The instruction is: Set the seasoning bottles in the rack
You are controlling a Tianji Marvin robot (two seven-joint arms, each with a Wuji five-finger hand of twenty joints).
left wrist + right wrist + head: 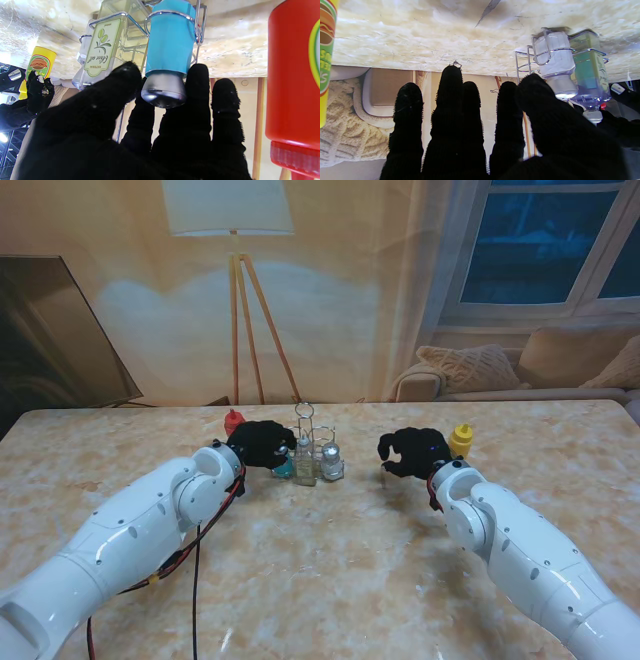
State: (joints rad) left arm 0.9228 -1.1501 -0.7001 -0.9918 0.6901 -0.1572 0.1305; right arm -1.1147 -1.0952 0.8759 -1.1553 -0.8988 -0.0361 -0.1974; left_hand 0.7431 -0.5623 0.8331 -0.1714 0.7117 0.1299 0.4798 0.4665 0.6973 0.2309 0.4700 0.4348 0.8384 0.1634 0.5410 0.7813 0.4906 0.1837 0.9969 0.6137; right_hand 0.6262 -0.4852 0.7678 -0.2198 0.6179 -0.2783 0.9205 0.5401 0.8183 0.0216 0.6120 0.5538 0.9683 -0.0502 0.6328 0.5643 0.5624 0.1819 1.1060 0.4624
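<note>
The wire rack (313,442) stands on the marble table (330,570) between the two arms, closer to the left one. The left robot hand (262,444) sits just beside the rack's left side, and in the left wrist view its fingers (198,100) bracket the silver cap of the blue shaker (170,47), which already stands inside a wire ring of the rack. The thumb and fingers lie around the cap on either side, but this robot hand is not holding the blue shaker. Next to it in the rack is the clear olive oil bottle (100,50), its label showing an olive sprig and script that reads "Olive oil" with a smaller line too small to read. A white salt shaker (556,62) occupies another ring on the rack's right side.

The right robot hand (412,452) hovers apart from the rack, fingers spread and holding nothing. Just to its right stands the yellow mustard bottle (461,441); its label carries a burger picture and partial lettering that cannot be read fully. The red ketchup bottle (233,423) stands just behind the left robot hand, its label mostly out of view.
</note>
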